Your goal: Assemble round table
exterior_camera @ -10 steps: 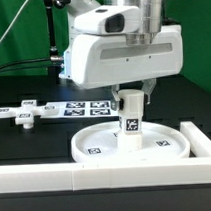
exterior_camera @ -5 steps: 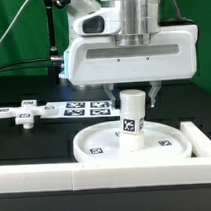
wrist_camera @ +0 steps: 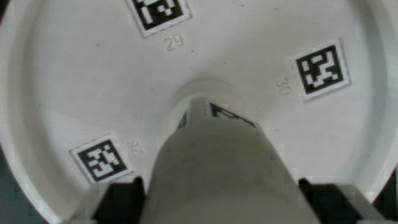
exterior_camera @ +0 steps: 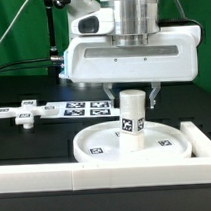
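We count one round disc (exterior_camera: 96, 144), one cylindrical leg (exterior_camera: 131, 122) upright on that disc, one cross-shaped foot piece (exterior_camera: 24, 114) well apart from it, and three square tags (wrist_camera: 324, 70) showing on the disc.

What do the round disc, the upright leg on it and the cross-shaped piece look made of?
Round disc: white moulded plastic by the look, smooth and slightly glossy, with a raised rim. Leg: seemingly the same white plastic, with a soft sheen along its side. Cross-shaped piece: probably the same, but too small to judge its finish. The black-white tags look printed or stuck on.
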You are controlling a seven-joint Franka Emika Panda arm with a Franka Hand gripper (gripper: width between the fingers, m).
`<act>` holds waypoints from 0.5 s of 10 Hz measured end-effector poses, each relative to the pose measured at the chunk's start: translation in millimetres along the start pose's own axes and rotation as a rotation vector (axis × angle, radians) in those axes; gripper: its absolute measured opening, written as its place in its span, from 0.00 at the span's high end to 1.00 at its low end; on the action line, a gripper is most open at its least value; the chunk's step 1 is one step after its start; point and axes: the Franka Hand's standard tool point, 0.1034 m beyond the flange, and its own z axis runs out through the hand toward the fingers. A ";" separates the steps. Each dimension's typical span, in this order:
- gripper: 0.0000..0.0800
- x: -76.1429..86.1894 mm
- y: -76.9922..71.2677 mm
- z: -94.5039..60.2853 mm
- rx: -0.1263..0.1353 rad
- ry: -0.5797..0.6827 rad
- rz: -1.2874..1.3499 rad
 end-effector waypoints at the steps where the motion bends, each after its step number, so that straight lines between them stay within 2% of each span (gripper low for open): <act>1: 0.48 -1.3 -0.5 0.3 0.014 -0.007 0.134; 5: 0.48 -2.7 -1.6 0.8 0.030 -0.018 0.440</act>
